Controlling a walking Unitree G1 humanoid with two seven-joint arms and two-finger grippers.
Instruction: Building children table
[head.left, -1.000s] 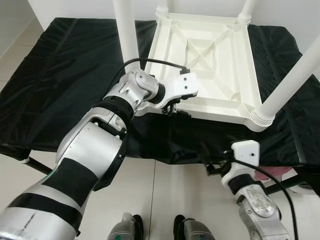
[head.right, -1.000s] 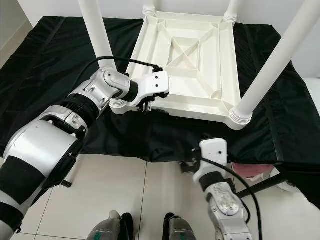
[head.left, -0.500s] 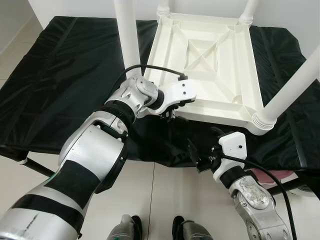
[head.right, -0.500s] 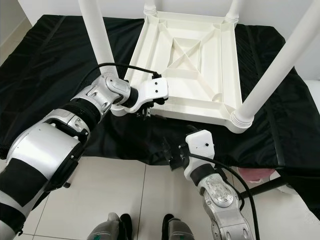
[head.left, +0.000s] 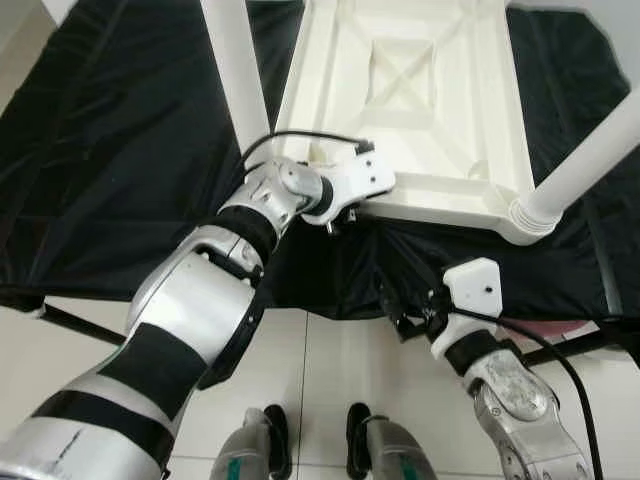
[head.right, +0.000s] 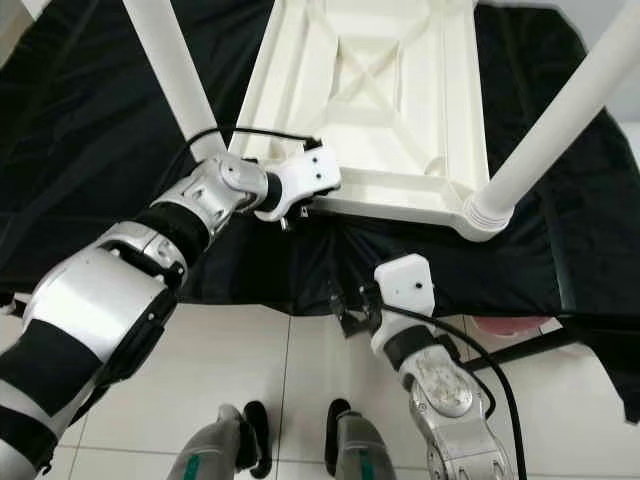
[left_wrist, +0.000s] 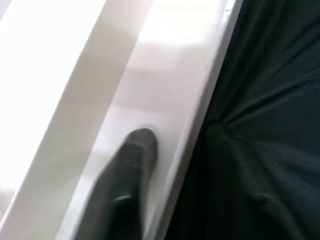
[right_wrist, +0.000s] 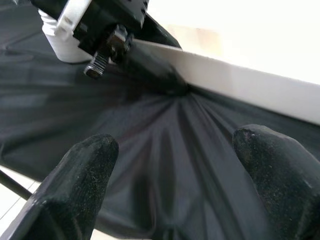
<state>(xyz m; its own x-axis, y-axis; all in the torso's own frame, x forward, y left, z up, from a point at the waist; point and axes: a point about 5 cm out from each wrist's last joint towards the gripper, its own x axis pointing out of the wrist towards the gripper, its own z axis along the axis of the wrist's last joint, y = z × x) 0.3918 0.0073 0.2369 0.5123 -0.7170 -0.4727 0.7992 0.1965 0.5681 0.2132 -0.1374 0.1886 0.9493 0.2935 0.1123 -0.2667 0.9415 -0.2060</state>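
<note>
Jaws on the left gripper (head.left: 338, 214) straddle the near rim of the white children's table (head.left: 420, 100), which lies upside down on the bench covered with black cloth (head.left: 110, 150). In the left eye view its legs (head.left: 236, 75) stand up from the corners, and the left arm reaches across the bench edge to the rim beside the near-left leg. The right gripper (head.left: 400, 318) hangs at the bench edge, short of the table, in front of the near-right corner.

From the right eye view the same layout reads plainly: the left gripper's white housing sits against the rim, while the right arm rises from the tiled floor (head.right: 290, 380) toward the cloth's overhang.

Seen by the left wrist view, one black finger (left_wrist: 131, 175) lies flat along the pale inner face of the rim, with dark cloth just beside it; the other finger is hidden, presumably under the rim.

Looking along the right wrist view, two rounded fingertips (right_wrist: 85, 175) stand wide apart with nothing between them, pointing at the rim's edge and at the left gripper astride it.

To do this step well, I judge the right gripper should rise with its jaws spread, slide over the rim near the right corner without snagging cloth, then pinch the plastic alone. The left grip should close and hold firm so the table does not skid.
</note>
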